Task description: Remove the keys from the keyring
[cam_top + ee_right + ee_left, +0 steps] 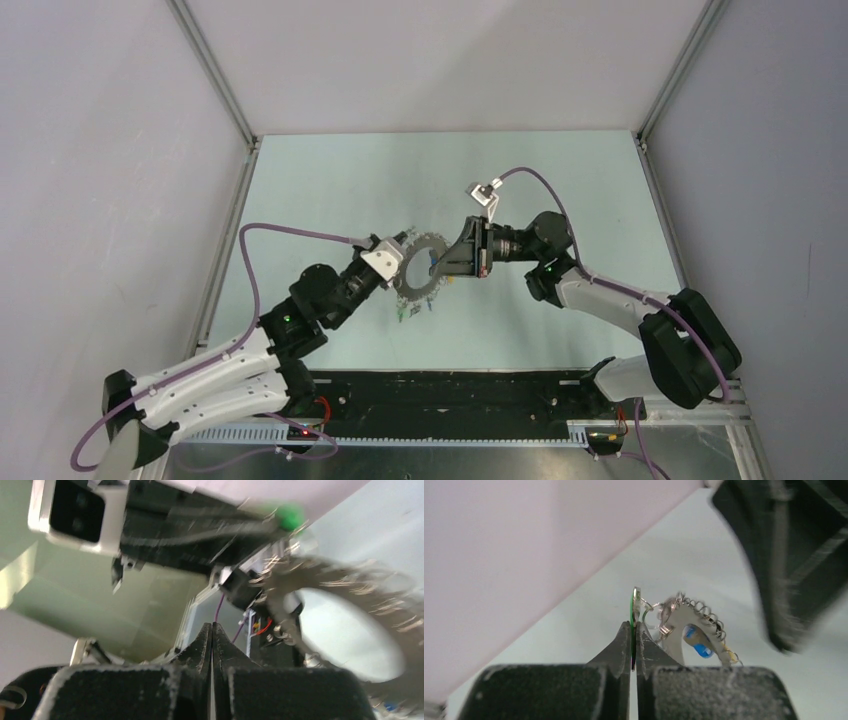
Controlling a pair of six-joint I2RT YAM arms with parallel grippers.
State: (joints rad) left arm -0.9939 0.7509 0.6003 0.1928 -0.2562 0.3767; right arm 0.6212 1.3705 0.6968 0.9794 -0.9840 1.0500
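Above the table hangs the keyring (414,291), a wide flat grey ring with small wire loops round its rim. My left gripper (397,262) is shut on a thin green key (635,605), seen edge-on at the ring's left side. In the left wrist view the keyring (678,617) stands just right of my left gripper (634,626), with a blue key (702,649) behind it. More keys (410,312) dangle under the ring. My right gripper (440,264) is at the ring's right edge, shut with nothing between its jaws (212,627). The keyring (350,575) is blurred beside it.
The pale green table top (330,190) is framed by grey walls and metal posts (215,75). A black strip (450,392) runs along the near edge between the arm bases. The left wrist's camera housing (75,512) is across the ring from the right fingers.
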